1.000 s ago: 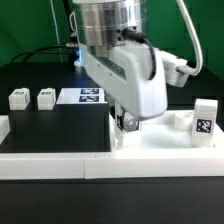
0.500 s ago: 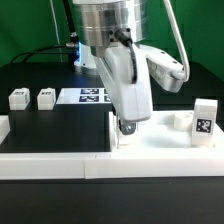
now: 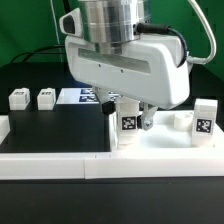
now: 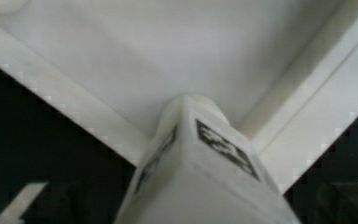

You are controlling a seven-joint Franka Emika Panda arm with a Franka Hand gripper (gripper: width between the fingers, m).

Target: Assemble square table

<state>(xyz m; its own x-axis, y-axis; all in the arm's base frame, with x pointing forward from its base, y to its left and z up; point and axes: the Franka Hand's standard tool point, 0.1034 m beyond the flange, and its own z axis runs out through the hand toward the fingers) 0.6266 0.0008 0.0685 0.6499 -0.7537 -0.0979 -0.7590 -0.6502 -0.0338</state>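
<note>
The square table's white slab [image 3: 170, 140] lies flat at the exterior view's right. A white tagged leg [image 3: 128, 125] stands upright at the slab's near left corner. My gripper [image 3: 128, 106] is straight above it and open around its top. In the wrist view the leg [image 4: 202, 160] runs out from between my dark fingers [image 4: 19, 205], with the slab's raised rim and surface [image 4: 176, 50] beyond it. A second leg [image 3: 204, 120] stands upright at the slab's right side. Two more small legs [image 3: 18, 98] [image 3: 46, 97] lie on the black table at the left.
The marker board [image 3: 85, 95] lies flat just right of the two loose legs. A long white border rail [image 3: 100, 165] runs along the front, with another rail end [image 3: 3, 126] at the left. A low white bump [image 3: 180, 119] sits on the slab near the right leg.
My wrist has turned about its upright axis above the corner, so the broad side of the hand now faces the camera. The corner leg's tag has turned into view.
</note>
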